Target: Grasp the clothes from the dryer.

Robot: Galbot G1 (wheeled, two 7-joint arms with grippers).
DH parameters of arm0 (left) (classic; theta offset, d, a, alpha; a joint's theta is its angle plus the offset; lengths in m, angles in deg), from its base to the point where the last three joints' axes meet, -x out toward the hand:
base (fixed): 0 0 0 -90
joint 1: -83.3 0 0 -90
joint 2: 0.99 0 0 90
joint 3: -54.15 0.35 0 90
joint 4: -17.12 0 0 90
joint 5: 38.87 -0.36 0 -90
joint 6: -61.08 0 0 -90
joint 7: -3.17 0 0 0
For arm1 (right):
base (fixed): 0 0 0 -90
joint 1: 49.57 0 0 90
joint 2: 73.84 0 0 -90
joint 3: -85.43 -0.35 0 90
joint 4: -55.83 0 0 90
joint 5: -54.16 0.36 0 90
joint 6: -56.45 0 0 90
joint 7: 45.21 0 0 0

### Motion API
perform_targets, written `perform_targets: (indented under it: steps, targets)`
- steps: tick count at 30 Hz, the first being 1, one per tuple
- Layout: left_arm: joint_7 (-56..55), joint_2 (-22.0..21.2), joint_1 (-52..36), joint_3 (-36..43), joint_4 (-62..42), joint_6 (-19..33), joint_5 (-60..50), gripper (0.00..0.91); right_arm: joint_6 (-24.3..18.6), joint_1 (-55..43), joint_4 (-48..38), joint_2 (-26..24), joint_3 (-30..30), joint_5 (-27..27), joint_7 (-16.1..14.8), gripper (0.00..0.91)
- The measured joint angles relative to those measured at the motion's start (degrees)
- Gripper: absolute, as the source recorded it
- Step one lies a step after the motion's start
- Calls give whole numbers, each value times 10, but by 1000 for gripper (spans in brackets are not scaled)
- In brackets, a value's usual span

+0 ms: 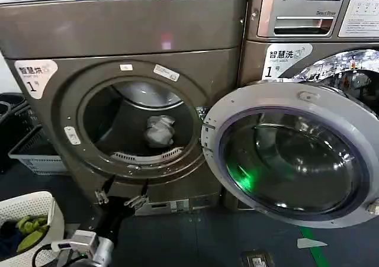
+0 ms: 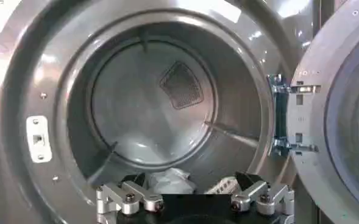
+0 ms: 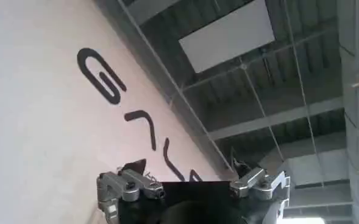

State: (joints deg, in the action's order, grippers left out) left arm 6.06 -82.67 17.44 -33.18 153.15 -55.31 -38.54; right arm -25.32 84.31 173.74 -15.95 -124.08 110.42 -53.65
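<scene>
- The left pincer (image 2: pixel 194 198) hangs wide open before the dryer (image 1: pixel 130 30); it should travel straight in through the round opening, low, towards the pale clothes (image 1: pixel 160 131) at frame centre.
- The right pincer (image 3: pixel 191 185), spread wide, points at a ceiling.
- Sticker (image 1: pixel 34 76) reads "1"; neighbouring machine (image 1: pixel 308 18) reads "LG".

We see a dark floor (image 1: pixel 195 237) with a green tape stripe (image 1: pixel 314 249), a grey crate (image 1: pixel 35 154) and a white basket (image 1: pixel 35 211) at left, a lettered pale wall (image 3: pixel 39 122) and ribbed ceiling (image 3: pixel 277 91) overhead.
</scene>
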Motion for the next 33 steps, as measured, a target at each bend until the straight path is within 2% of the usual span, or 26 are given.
perform_targets:
  steps: [33]
  targets:
    - [2,-1,-1,-1,3,0,1,907,3,3,1,0,-9,19,-8,907]
